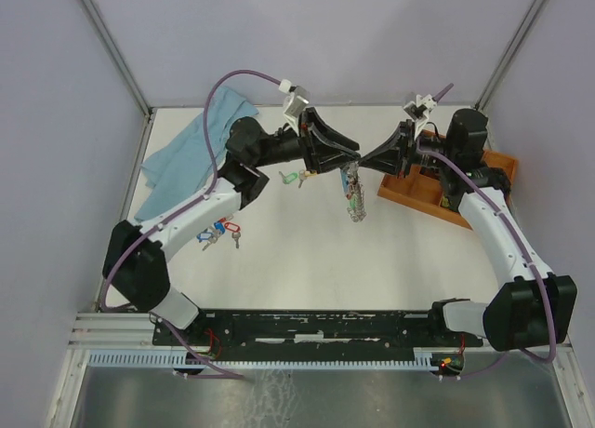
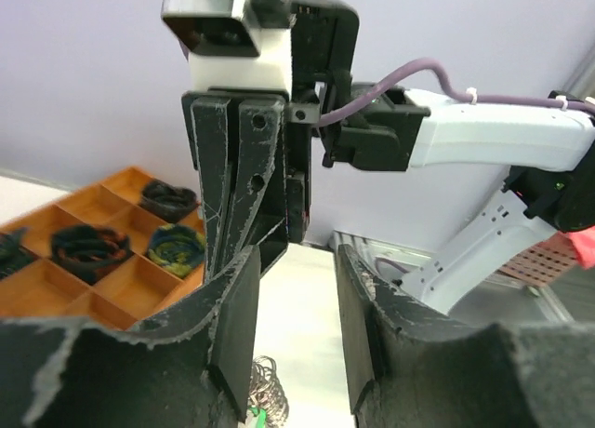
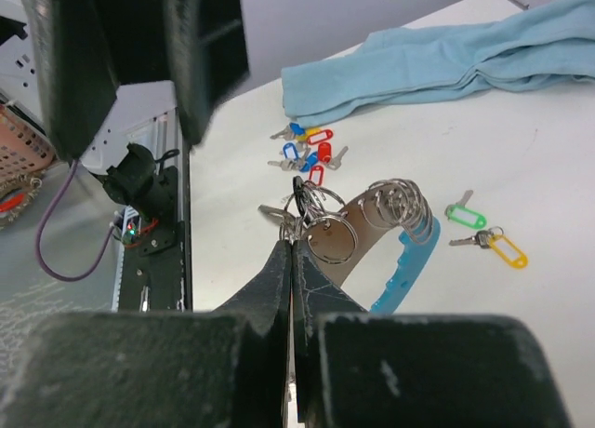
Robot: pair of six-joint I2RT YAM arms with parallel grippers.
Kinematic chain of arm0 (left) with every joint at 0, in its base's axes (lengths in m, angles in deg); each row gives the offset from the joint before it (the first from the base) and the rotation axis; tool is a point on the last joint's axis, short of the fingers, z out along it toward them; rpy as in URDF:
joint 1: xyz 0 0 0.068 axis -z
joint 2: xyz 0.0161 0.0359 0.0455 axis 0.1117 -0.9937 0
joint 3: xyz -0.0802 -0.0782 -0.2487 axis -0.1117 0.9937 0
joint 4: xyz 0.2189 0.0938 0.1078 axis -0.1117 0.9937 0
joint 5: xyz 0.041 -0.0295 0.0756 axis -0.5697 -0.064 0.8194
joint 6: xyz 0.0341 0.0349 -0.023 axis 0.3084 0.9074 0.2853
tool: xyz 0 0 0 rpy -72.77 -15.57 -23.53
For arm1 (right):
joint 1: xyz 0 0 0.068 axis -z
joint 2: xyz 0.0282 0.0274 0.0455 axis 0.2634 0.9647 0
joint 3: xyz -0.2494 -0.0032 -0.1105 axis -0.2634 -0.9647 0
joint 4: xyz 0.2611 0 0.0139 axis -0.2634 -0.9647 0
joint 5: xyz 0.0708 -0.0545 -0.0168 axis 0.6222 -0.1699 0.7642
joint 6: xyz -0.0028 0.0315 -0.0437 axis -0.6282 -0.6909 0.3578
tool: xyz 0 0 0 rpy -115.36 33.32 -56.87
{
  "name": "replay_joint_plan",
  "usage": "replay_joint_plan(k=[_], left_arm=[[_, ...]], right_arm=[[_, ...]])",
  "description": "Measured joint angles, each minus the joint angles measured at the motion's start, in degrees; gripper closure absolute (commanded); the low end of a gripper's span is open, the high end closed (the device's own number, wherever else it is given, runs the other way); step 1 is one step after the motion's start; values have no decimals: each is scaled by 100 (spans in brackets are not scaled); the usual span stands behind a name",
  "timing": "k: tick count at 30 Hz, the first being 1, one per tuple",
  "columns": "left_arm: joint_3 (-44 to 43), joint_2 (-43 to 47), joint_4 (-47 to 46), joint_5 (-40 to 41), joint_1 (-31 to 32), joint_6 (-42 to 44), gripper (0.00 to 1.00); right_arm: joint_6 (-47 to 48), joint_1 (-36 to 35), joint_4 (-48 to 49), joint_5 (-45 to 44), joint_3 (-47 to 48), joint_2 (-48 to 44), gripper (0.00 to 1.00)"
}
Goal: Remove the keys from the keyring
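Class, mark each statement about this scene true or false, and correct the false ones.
1. The right gripper is shut on the keyring. True.
2. The blue cloth lies inside the wooden tray. False: the cloth lies on the table at the far left, and the tray stands at the right.
3. The left gripper is open. True.
4. The green-tagged key rests on the cloth. False: it lies on the bare table, apart from the cloth.
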Motion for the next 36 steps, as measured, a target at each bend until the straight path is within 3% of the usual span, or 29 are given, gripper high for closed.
replay_joint_plan(k=[7, 15, 19, 25, 36], left_arm=[[142, 872, 946, 286, -98, 1311, 72], [-308, 216, 2111, -160, -149, 1969, 76], [-448, -138, 2435, -343, -278, 1989, 71], [-446, -170, 2573, -442, -481, 2061, 51], [-387, -131, 2516, -833, -518, 2293, 50]], right_arm=[[-1121, 55, 1119, -24, -70, -2, 99], [-1550, 111, 1438, -70, -70, -2, 99], [-1641, 116, 1528, -72, -70, -2, 99], [-1665, 149, 1530, -70, -70, -2, 99], [-1685, 149, 1530, -66, -70, -2, 99]])
